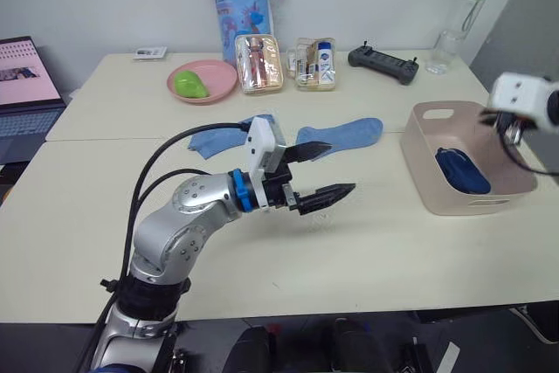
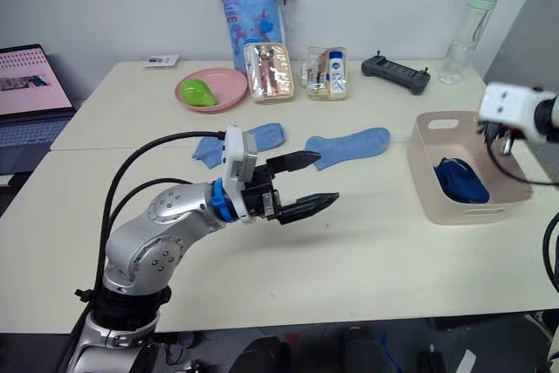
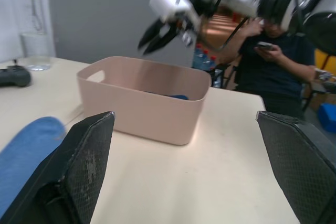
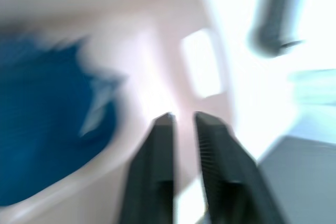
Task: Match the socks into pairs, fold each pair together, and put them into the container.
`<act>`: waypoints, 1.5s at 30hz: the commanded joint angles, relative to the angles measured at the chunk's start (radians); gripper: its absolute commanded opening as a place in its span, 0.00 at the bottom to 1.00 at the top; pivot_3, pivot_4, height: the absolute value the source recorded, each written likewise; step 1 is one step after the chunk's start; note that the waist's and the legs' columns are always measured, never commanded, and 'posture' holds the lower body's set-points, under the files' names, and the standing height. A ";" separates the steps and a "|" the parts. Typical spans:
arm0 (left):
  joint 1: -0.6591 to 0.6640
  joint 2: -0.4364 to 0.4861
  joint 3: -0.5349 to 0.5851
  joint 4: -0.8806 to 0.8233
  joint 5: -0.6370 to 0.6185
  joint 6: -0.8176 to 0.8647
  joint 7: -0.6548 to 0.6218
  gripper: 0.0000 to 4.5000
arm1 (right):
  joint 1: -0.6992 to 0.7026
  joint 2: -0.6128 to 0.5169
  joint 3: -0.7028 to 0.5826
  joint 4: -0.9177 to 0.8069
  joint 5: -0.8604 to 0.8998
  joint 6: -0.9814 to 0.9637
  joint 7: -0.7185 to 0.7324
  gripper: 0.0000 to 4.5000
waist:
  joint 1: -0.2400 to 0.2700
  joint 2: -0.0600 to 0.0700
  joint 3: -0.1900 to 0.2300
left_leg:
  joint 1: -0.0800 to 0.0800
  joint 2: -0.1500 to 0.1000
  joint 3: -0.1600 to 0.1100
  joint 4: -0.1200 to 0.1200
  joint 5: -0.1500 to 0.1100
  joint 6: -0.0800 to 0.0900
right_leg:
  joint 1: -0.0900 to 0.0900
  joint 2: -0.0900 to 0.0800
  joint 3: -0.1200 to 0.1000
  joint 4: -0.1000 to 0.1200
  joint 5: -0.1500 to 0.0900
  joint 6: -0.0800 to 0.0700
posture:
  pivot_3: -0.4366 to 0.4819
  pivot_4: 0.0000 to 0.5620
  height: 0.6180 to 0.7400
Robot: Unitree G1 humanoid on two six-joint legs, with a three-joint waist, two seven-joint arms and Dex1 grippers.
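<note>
A folded dark blue pair of socks [image 1: 463, 170] lies inside the pale pink container [image 1: 417, 156] at the table's right. Two light blue socks lie flat mid-table: one [image 1: 345, 133] left of the container, the other [image 1: 218, 139] partly hidden behind my left arm. My left gripper [image 1: 339, 167] hovers open and empty over the table, just in front of the first light blue sock, pointing toward the container. My right gripper [image 3: 157, 34] hangs above the container's far right rim. Its fingers [image 4: 160, 161] stand close together with nothing between them.
Along the table's back stand a pink plate [image 1: 218, 76] with a green object, two clear pouches [image 1: 258, 65], a blue patterned bag [image 1: 240, 2], a black controller [image 1: 383, 64] and a bottle [image 1: 461, 24]. A laptop [image 1: 26, 98] sits far left. A person [image 3: 273, 61] sits beyond the table.
</note>
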 commanded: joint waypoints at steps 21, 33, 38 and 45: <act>0.528 -0.105 0.215 -0.050 0.326 -0.316 0.383 1.00 | 0.988 0.610 -0.102 -1.176 0.299 0.573 -0.596 0.99 | 0.033 -0.001 -0.002 | -0.012 -0.001 -0.006 0.006 -0.002 0.003 | -0.006 -0.002 -0.005 0.000 0.002 0.000 | 0.48 0.27 1.00; 0.698 -0.130 0.220 -0.006 0.394 -0.412 0.401 1.00 | 1.066 0.621 -0.104 -1.242 0.327 0.515 -0.628 0.99 | 0.028 -0.001 -0.003 | -0.005 -0.001 -0.005 0.004 -0.002 0.003 | 0.000 0.000 -0.005 -0.001 0.002 0.000 | 0.48 0.27 1.00; 0.391 -0.020 0.232 0.279 0.452 -0.407 0.372 1.00 | 0.913 0.606 -0.079 -1.192 0.359 0.590 -0.587 0.99 | 0.028 -0.002 -0.004 | -0.004 0.000 -0.006 0.004 -0.002 0.003 | 0.000 0.002 -0.006 0.000 0.002 0.000 | 0.48 0.27 1.00; -0.031 0.062 0.230 0.886 0.497 -0.540 0.324 1.00 | 0.778 0.614 -0.041 -1.128 0.328 0.605 -0.601 0.99 | 0.028 -0.002 -0.004 | -0.006 -0.001 -0.005 0.004 -0.002 0.003 | -0.002 0.001 -0.007 -0.001 0.002 0.000 | 0.48 0.27 1.00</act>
